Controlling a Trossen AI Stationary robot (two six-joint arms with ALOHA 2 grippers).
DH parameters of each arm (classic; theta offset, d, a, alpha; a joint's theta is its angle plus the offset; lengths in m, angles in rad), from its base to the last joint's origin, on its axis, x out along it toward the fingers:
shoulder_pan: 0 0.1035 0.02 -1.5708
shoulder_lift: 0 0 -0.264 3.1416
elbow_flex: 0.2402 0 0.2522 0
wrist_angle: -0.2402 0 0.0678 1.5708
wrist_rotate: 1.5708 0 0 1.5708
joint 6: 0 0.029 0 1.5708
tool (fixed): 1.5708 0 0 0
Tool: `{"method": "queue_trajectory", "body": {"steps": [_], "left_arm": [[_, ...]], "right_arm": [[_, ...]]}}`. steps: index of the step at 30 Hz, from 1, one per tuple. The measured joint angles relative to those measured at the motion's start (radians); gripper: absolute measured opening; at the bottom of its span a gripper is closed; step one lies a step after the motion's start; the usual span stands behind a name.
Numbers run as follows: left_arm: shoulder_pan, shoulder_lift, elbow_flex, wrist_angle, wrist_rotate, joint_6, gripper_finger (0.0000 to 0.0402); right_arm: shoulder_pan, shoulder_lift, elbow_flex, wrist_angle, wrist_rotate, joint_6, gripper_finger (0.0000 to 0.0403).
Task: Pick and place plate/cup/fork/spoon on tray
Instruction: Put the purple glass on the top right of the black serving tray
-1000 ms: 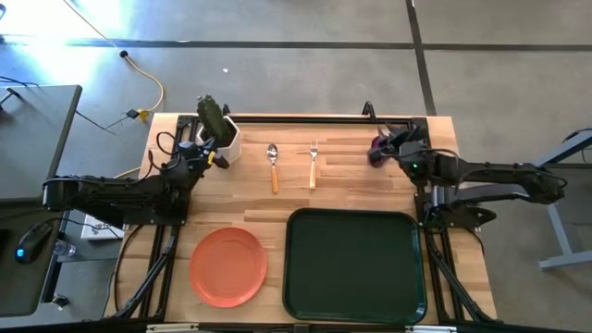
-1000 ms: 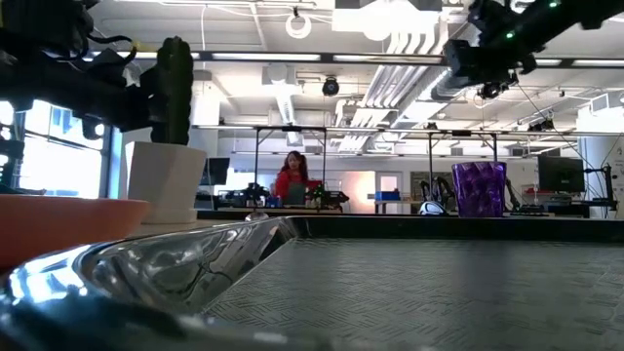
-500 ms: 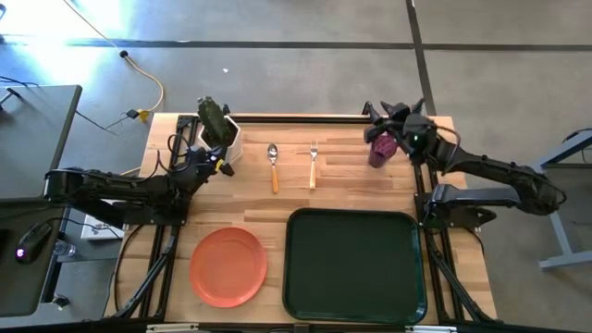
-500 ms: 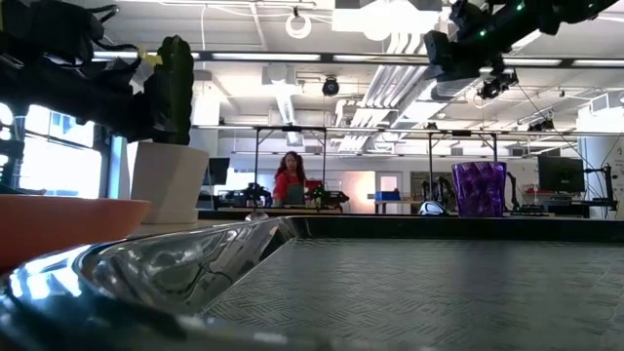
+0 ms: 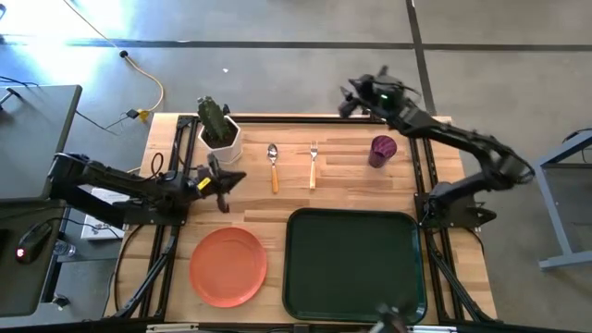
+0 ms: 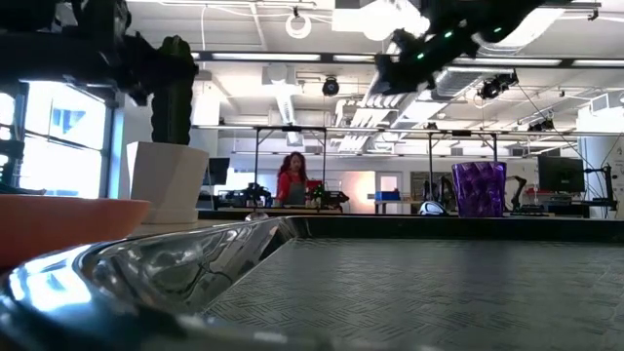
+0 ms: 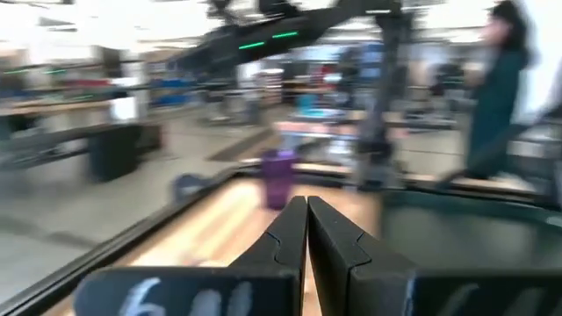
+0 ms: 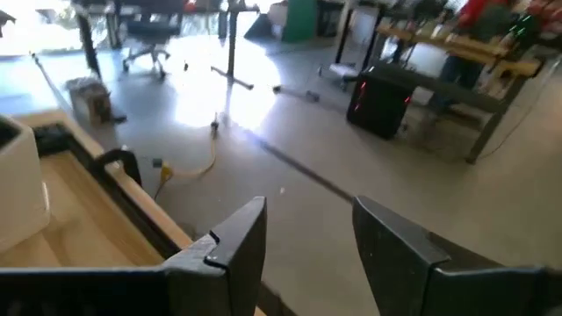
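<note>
The dark purple cup [image 5: 382, 150] stands upright on the table near the far right; it also shows in the low view [image 6: 478, 189] and the left wrist view [image 7: 279, 178]. The spoon [image 5: 272, 165] and the fork [image 5: 313, 163] lie side by side at the far middle. The orange plate [image 5: 228, 266] lies flat at the near left, beside the dark green tray [image 5: 354, 265]. My left gripper [image 5: 229, 180] is shut and empty [image 7: 306, 215], above the table between the pot and the plate. My right gripper [image 5: 346, 98] is open and empty [image 8: 307, 230], raised over the table's far edge.
A white pot with a green cactus [image 5: 220, 134] stands at the far left, close to my left arm. A black rail [image 5: 305, 117] runs along the far edge. People and desks show in the room beyond the table.
My right gripper has risen from beside the cup and swung toward the far edge and the left, ending beyond the rail; the cup has stayed upright where it was. My left gripper has moved from the cactus pot toward the near edge and a little to the right.
</note>
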Motion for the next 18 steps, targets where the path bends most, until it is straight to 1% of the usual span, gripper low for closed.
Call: {"method": "queue_trajectory", "body": {"steps": [2, 5, 7, 9, 13, 18], "left_arm": [[-0.018, 0.013, 0.019, -0.017, 0.050, 0.016, 0.0005], [-0.038, 0.044, 0.035, -0.043, 0.037, 0.020, 0.0005], [-0.042, 0.073, 0.044, -0.044, 0.026, 0.020, 0.0006], [-0.042, 0.100, 0.051, -0.043, 0.022, 0.028, 0.0012], [-0.042, 0.158, 0.075, -0.042, -0.003, 0.040, 0.0036], [-0.042, 0.201, 0.113, -0.041, -0.069, -0.019, 0.0073]], "right_arm": [[0.013, 0.077, 0.062, -0.041, -0.012, 0.001, 0.0163], [0.050, 0.146, 0.140, -0.158, -0.030, 0.001, 0.0163], [0.078, 0.169, 0.158, -0.230, -0.023, 0.002, 0.0163], [0.103, 0.178, 0.159, -0.255, 0.002, 0.005, 0.0163], [0.136, 0.191, 0.159, -0.184, 0.024, 0.022, 0.0163], [0.152, 0.217, 0.158, -0.045, -0.018, 0.022, 0.0163]]}}
